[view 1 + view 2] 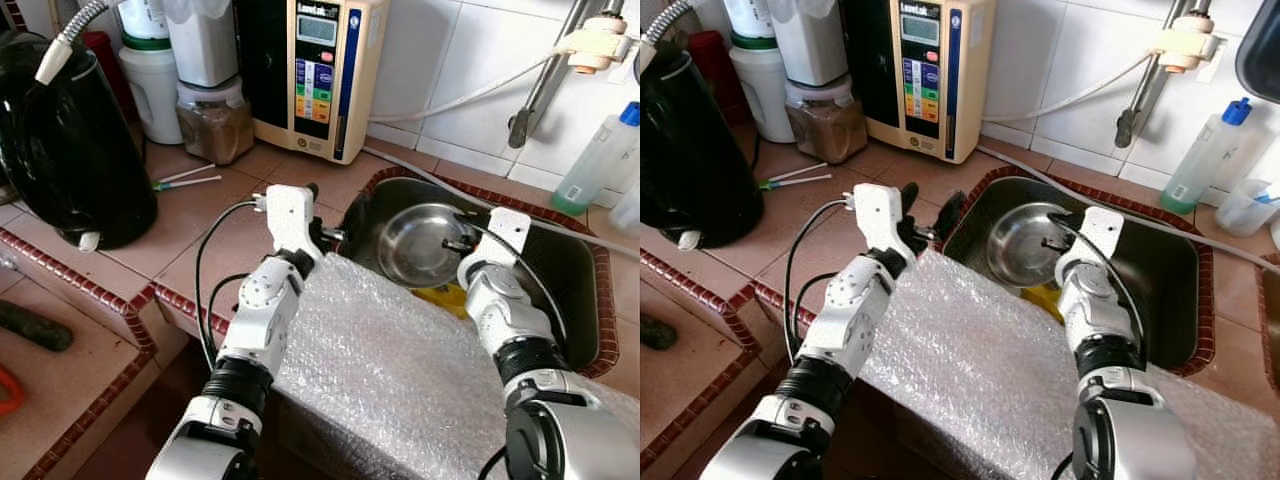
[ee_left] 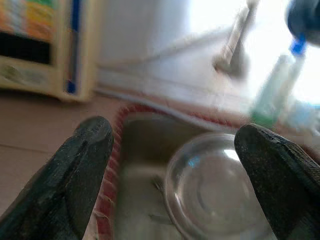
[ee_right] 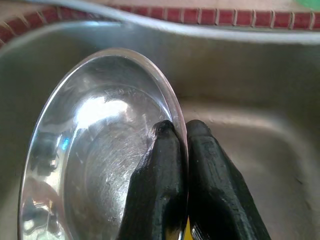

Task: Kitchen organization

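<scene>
**Mia:** Where is the bowl?

**Ben:** The shiny metal bowl (image 1: 418,243) is in the sink (image 1: 560,262), near the sink's left end. It is round, so it has no long side. It is tipped up, and its open side faces toward the robot.

**Mia:** Who holds it?

**Ben:** The right gripper (image 3: 181,131) does. Its two black fingers (image 3: 161,175) are pinched tight on the bowl's rim, one inside the bowl and one outside.

**Mia:** And the other arm?

**Ben:** The left gripper (image 2: 175,150) is over the brown tile counter (image 1: 215,235), just beside the sink's left edge. Its fingers are spread wide and hold nothing. They point toward the bowl.

**Mia:** What else is in the sink?

**Ben:** Something yellow (image 1: 445,297) lies under the bowl, close to the right arm. I cannot tell what it is.

**Mia:** What is around it all?

**Ben:** A sheet of bubble wrap (image 1: 385,375) lies over the front of the counter, under both arms. Behind the sink is a white tile wall with a tap (image 1: 545,85) and a white hose (image 1: 470,97). A clear bottle with a blue cap (image 1: 598,158) stands to the right. On the left stand a cream machine with buttons (image 1: 318,75), a jar of brown powder (image 1: 214,122), a white tub (image 1: 155,85) and a big black jug (image 1: 65,150). Two thin sticks (image 1: 187,178) lie on the counter.
</scene>
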### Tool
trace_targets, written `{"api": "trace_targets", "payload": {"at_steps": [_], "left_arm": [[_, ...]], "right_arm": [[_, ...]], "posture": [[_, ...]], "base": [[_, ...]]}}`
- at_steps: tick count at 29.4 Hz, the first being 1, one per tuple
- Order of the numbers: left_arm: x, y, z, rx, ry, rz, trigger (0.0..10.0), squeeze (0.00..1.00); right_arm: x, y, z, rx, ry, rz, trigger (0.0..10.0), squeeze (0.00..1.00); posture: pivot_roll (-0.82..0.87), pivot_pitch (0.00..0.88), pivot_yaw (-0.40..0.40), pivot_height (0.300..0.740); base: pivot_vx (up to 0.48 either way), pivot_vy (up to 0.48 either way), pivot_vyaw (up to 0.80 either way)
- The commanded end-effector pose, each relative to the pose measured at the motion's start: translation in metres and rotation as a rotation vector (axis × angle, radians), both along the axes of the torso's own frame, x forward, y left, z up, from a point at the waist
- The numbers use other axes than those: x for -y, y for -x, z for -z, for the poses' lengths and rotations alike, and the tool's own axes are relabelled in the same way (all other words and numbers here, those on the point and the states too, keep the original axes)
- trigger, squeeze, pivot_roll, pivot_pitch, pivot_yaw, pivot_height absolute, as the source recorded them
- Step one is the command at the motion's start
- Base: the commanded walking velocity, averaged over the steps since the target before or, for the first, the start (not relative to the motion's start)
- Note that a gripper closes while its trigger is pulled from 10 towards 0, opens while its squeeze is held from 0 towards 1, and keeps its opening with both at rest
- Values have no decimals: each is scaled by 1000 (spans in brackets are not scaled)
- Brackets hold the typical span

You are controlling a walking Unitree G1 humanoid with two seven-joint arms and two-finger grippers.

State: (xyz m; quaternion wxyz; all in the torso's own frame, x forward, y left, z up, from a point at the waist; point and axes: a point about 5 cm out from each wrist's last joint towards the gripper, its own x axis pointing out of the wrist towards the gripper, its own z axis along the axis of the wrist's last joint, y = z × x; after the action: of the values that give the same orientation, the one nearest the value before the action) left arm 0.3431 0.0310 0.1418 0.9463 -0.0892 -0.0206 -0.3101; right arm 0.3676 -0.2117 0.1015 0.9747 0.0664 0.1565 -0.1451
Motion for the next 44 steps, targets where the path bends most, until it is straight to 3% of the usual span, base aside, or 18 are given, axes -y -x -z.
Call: {"api": "trace_targets", "payload": {"at_steps": [1,12,13,14,16,18,19,39,44], "left_arm": [[4,4,10,-45,-52,48,10000,1000],[3,7,20,-95,-125,100,10000,1000],[3,8,22,-104,-142,108,10000,1000],[3,9,26,-119,-171,117,10000,1000],[2,9,28,-125,-193,120,10000,1000],[3,9,27,-124,-170,122,10000,1000],[3,9,27,-120,-178,122,10000,1000],[2,10,27,-139,-179,117,10000,1000],[-4,6,28,-134,-213,40,10000,1000]], "right_arm": [[5,2,3,-12,20,18,0,0],[9,9,18,-85,33,42,0,0],[10,10,18,-91,42,42,941,0],[9,10,19,-98,37,41,5882,0],[9,11,21,-112,33,43,10000,0],[10,11,22,-115,36,45,10000,0],[10,12,23,-120,26,59,10000,1000],[5,9,21,-83,-65,56,10000,1000],[-5,0,1,40,80,-59,10000,1000]], "posture": [[54,0,-33,740],[57,0,-37,740],[57,0,-37,740],[57,0,-36,740],[57,0,-36,740],[59,0,-36,740],[60,0,-36,740],[61,0,-38,740],[66,0,-39,740]], "base": [[0,0,0],[0,0,0],[0,0,0],[0,0,0],[0,0,0],[0,0,0],[0,0,0],[0,0,0],[0,0,0]]}}
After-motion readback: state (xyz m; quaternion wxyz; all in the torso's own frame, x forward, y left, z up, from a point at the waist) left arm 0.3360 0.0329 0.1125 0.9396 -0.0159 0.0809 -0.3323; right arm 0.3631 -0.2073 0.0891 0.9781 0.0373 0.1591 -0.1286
